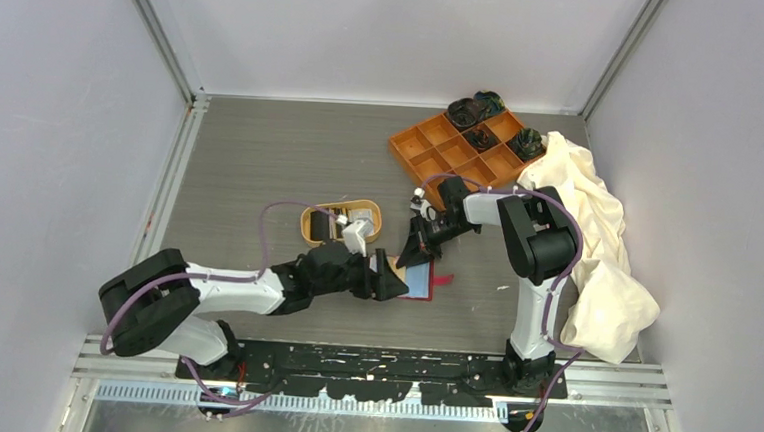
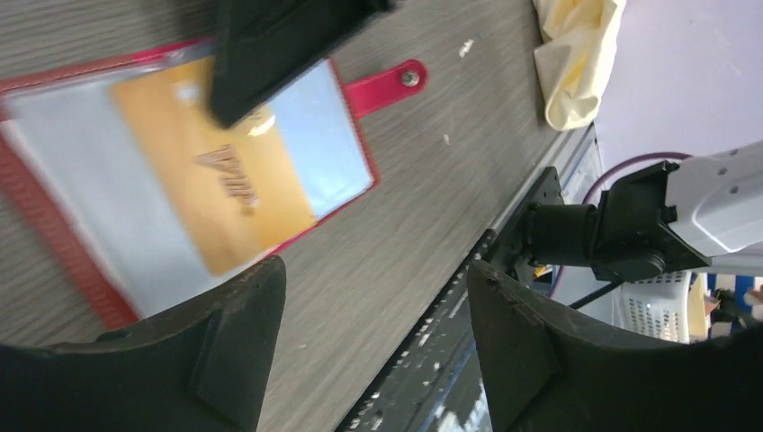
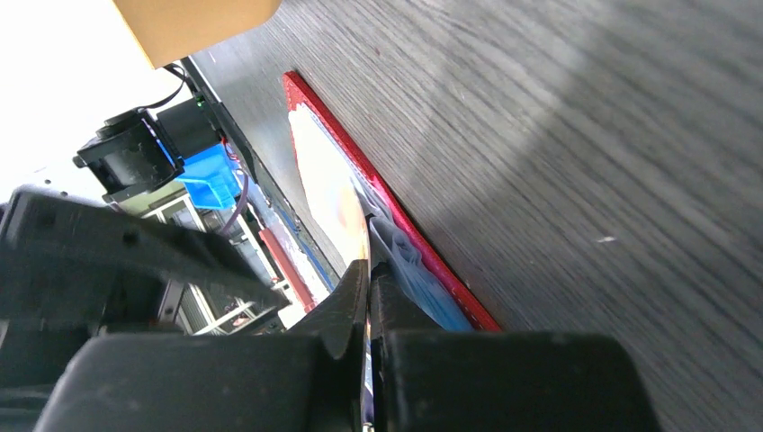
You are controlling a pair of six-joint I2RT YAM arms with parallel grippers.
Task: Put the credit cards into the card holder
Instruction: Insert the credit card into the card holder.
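Observation:
The red card holder (image 2: 56, 236) lies open on the table, blue lining up and snap tab (image 2: 396, 85) pointing right. A tan-gold credit card (image 2: 225, 171) lies on the lining; whether it sits in a slot I cannot tell. My left gripper (image 2: 373, 297) hovers just off the holder's near edge, open, with only bare table between its fingers. My right gripper (image 3: 370, 270) is shut on a thin inner leaf of the card holder (image 3: 396, 211), lifting it. From above, the two grippers (image 1: 394, 277) (image 1: 418, 246) meet over the holder (image 1: 422, 284).
An oval tan dish (image 1: 309, 222) with more cards stands just behind the left gripper. An orange compartment tray (image 1: 440, 147) holding dark items sits at the back right. A cream cloth (image 1: 597, 239) is heaped along the right wall.

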